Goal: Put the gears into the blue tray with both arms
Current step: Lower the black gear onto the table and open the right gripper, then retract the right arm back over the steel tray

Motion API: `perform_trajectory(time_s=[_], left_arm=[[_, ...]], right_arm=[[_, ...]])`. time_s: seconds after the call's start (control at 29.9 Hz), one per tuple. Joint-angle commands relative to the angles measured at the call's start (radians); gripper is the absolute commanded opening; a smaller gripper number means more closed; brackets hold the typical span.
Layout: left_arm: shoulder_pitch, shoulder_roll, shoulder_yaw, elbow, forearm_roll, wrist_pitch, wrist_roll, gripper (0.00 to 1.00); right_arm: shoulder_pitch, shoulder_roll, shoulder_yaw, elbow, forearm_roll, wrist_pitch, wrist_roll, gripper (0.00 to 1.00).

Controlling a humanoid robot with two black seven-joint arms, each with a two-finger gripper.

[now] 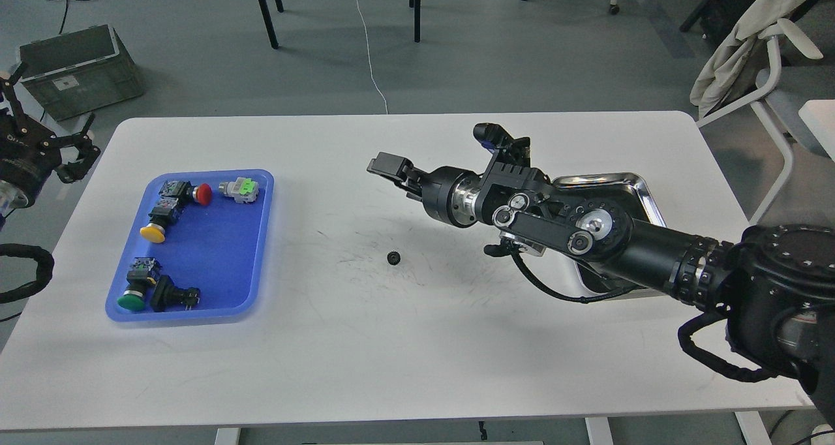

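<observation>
One gear (393,258) lies on the white table (417,367), near of the right gripper (386,166) (finger state unclear); the left gripper (72,154) hangs spread beside the blue tray (196,311).

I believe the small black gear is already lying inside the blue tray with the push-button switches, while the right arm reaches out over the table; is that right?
Not quite: the gear lies on the bare white table, to the right of the blue tray, not inside it. The head view shows this. The tray does hold the push-button switches, and the right arm does reach out over the table.
</observation>
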Motion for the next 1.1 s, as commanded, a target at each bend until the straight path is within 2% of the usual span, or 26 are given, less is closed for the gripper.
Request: perform_trajectory(time_s=[0.0, 0.27, 0.37, 0.5, 0.63, 0.77, 0.9, 1.07], left_arm=[[-0.001, 0.043, 0.027, -0.030, 0.024, -0.005, 0.002, 0.99], [0.006, 0.223, 0.101, -0.289, 0.128, 0.010, 0.005, 0.99], [0.005, 0.298, 0.141, -0.375, 0.177, 0.009, 0.017, 0.99], [0.002, 0.393, 0.158, -0.556, 0.325, 0.010, 0.026, 0.99], [0.000, 0.450, 0.156, -0.735, 0.500, 0.013, 0.063, 0.99], [0.006, 0.413, 0.170, -0.832, 0.793, 0.049, 0.074, 0.99], [0.005, 0.306, 0.223, -0.861, 1.101, 0.122, 0.072, 0.99], [0.006, 0.128, 0.259, -0.855, 1.577, 0.217, 0.093, 0.98]], right_arm=[[-0.010, 0.000, 0.135, -0.025, 0.022, 0.003, 0.000, 0.97], [-0.093, -0.015, 0.468, -0.010, 0.114, 0.014, 0.007, 0.99], [-0.133, -0.119, 0.560, 0.016, 0.195, 0.026, 0.007, 0.99], [-0.213, -0.270, 0.659, 0.067, 0.320, 0.073, 0.007, 0.99], [-0.328, -0.371, 0.779, 0.065, 0.468, 0.203, 0.007, 0.99], [-0.444, -0.451, 0.891, 0.065, 0.590, 0.310, 0.009, 0.99], [-0.550, -0.489, 0.997, 0.065, 0.653, 0.328, 0.009, 0.99], [-0.621, -0.485, 1.003, 0.056, 0.662, 0.334, 0.007, 0.99]])
